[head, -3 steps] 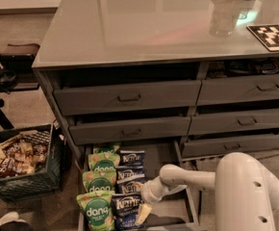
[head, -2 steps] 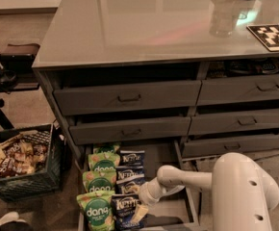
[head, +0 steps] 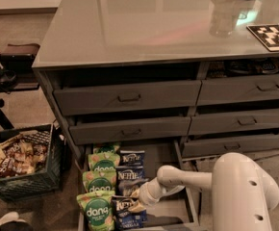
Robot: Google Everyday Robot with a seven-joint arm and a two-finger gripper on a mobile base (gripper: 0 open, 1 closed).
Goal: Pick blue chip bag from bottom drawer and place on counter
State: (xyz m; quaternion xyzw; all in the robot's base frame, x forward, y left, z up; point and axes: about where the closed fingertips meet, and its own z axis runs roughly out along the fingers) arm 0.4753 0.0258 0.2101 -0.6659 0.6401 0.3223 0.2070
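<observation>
Three blue Kettle chip bags [head: 130, 176] in bottom drawer [head: 176, 210] under desk's [head: 154, 28] front edge, claw [head: 135, 201] among them, partly open and closing.

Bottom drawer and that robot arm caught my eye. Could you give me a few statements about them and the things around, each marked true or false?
1. The bottom drawer is pulled open. True.
2. The tool is up above the counter. False: it is low down, at the blue bags inside the bottom drawer.
3. Green bags lie in a column beside the blue bags, toward the picture's left. True.
4. A blue chip bag lies on the counter. False: the blue bags in view are all in the drawer.
5. The crate on the floor holds nothing. False: it holds snack packets.
</observation>
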